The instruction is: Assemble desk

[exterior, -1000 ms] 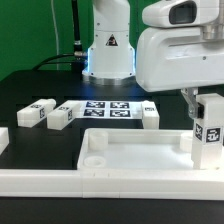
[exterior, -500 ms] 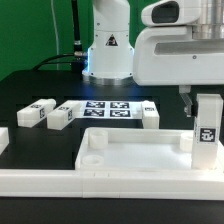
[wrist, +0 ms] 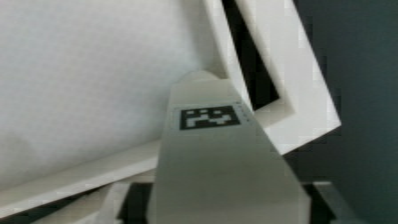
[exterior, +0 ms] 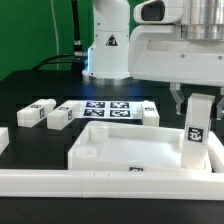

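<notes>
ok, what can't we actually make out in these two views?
Exterior view: pincer fingertips' inner faces, covered by the held leg block.
Exterior view: whether that block's lower end touches the tabletop; no side angle.
Wrist view: tabletop corner under the block, hidden by it; image blurred.
Exterior view: loose leg blocks' tags, too small to read.

Desk parts layout.
Upright leg block (exterior: 196,132) is standing at the tabletop's (exterior: 130,152) corner, the exterior view's right; behind, the marker board (exterior: 107,108) is lying between loose leg blocks (exterior: 62,116).
</notes>
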`<control>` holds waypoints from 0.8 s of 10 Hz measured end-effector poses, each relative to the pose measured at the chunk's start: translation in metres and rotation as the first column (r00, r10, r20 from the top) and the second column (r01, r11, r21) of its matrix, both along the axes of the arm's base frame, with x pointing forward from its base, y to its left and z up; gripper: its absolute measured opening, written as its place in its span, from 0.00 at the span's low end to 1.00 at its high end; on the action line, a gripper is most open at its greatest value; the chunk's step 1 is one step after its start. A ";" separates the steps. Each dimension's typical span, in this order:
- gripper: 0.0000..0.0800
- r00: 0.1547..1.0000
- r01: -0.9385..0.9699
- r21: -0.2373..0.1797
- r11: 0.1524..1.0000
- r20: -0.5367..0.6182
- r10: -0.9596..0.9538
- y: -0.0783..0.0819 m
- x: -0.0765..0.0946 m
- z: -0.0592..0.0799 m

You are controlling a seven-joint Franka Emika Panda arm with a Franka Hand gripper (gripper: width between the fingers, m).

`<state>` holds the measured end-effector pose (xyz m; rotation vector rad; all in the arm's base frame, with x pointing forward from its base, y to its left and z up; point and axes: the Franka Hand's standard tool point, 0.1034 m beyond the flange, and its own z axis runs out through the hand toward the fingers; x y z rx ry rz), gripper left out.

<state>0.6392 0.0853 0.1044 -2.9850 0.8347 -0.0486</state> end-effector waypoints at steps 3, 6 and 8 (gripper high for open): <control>0.38 0.987 0.159 -0.030 0.987 -0.005 -0.160 -0.013 -0.001 0.000; 0.38 0.956 0.291 -0.054 0.955 -0.007 -0.292 -0.026 -0.002 0.001; 0.58 0.961 0.277 -0.052 0.959 -0.008 -0.278 -0.024 -0.001 0.001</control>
